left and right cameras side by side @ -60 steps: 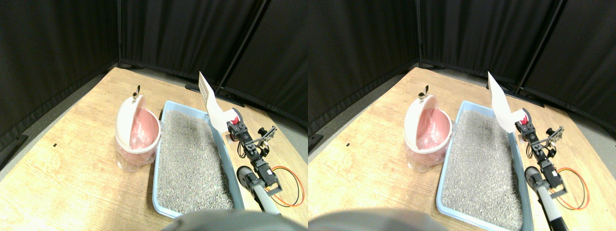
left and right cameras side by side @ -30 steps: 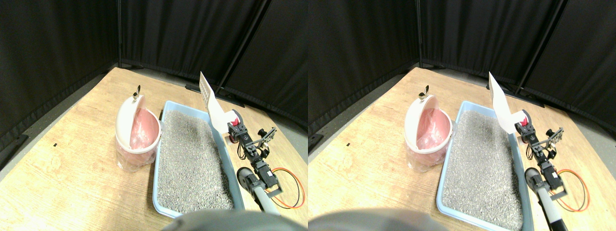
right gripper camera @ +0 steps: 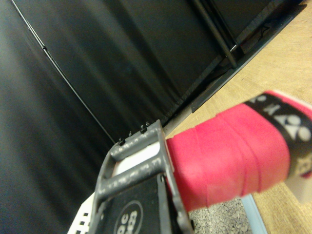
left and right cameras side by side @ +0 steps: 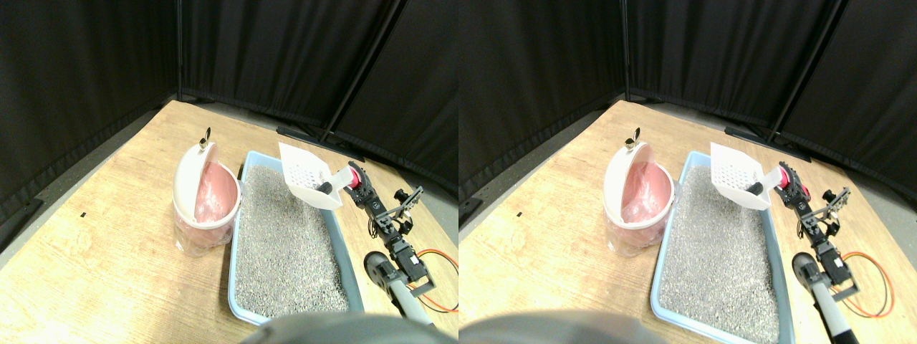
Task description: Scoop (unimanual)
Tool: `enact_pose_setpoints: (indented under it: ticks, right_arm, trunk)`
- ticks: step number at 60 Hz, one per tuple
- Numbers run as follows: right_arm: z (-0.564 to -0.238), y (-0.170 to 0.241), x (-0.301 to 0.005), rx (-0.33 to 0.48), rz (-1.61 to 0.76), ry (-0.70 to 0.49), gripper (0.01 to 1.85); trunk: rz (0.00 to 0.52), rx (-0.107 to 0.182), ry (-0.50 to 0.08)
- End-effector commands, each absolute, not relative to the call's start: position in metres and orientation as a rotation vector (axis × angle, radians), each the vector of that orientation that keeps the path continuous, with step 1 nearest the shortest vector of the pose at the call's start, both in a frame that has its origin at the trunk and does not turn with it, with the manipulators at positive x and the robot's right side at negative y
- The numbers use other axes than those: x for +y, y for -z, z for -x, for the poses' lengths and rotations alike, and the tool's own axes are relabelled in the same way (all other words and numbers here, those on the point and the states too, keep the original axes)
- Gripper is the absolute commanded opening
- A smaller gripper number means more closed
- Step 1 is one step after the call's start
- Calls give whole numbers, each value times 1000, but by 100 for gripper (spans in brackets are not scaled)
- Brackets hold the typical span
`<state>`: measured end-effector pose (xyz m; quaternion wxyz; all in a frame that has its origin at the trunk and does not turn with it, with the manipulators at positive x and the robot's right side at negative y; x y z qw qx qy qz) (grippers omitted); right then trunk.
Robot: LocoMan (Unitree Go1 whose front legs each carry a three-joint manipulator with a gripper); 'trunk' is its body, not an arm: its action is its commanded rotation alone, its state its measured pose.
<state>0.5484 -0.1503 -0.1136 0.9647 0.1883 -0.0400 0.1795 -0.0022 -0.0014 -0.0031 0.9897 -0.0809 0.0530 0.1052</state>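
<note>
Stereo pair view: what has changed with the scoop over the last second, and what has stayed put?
The white scoop has swung from standing on edge beside the tray's right wall to lying flatter, its slotted face up, above the far end of the litter tray. The tool turned with it. The pink bin and the litter have not moved.

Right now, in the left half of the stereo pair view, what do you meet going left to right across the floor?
Pink-lined swing-lid bin → blue litter tray filled with grey litter → right manipulator → orange cable loop. The white slotted scoop hangs over the tray's far right corner, so I leave it out of the order.
</note>
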Motion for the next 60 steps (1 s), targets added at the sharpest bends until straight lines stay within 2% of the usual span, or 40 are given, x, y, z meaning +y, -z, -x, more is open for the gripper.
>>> enact_pose_setpoints:
  ticks: [1, 19, 28, 39, 60]
  right_arm:
    - [-543, 95, -141, -157, -362, -424, 5]
    - [-545, 86, -138, -151, -213, -481, 5]
    - [-547, 85, -135, -138, -214, -497, 5]
    - [-548, 83, -126, -85, -175, -548, 5]
    - [-551, 78, -110, -58, -102, -623, 5]
  trunk:
    - [172, 113, -225]
    - [182, 113, -244]
    - [184, 112, -254]
    - [195, 113, -283]
    - [209, 106, -320]
